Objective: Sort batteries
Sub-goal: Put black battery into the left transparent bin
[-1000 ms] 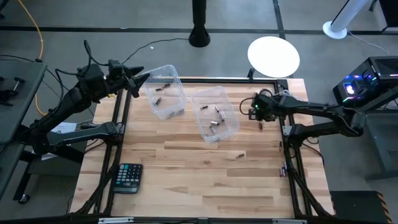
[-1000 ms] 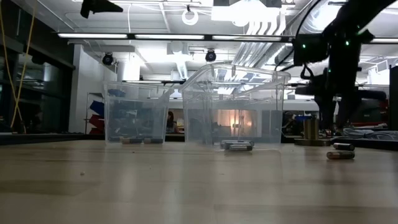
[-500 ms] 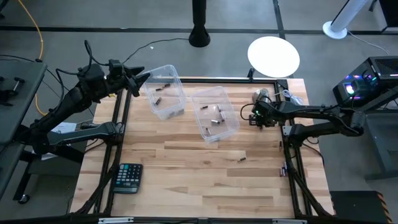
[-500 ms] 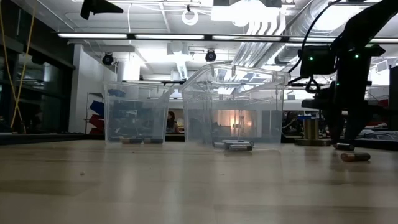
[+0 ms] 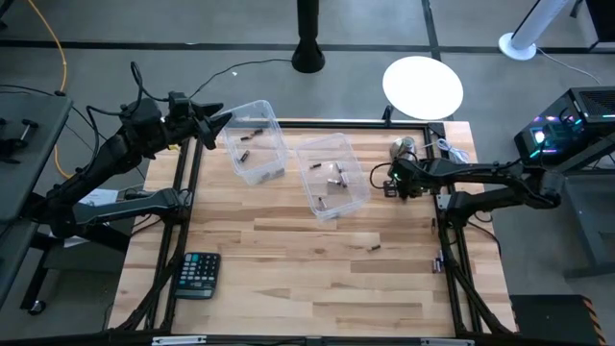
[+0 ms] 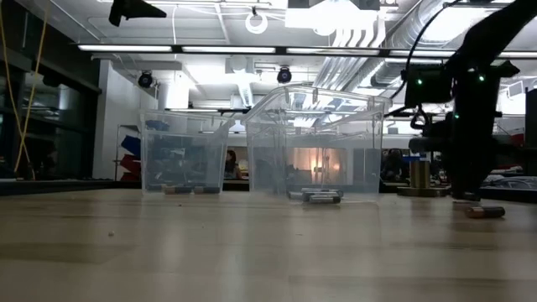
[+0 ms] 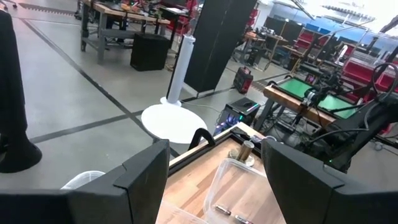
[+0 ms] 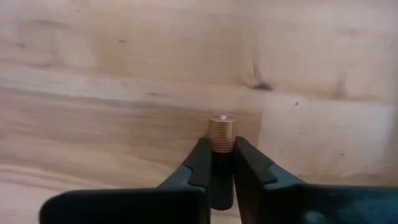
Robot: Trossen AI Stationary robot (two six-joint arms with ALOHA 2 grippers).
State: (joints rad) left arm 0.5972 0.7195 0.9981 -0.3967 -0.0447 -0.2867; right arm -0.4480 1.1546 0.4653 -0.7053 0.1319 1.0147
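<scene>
No legible text, label, brand, number or sign on anything in any view.

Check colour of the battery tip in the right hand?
Copper-orange, ridged battery tip, pinched by the right hand; the right wrist view shows it best.

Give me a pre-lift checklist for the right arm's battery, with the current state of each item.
1. Right gripper shut on the battery: ok.
2. Grip centred: ok.
3. Right-hand bin open on top: ok.
4. Left gripper out of the way, open over the table's far left corner: ok.
5. Which bin suits this cell: cannot tell.
6. Loose battery on the table clear of the path: ok.
</scene>
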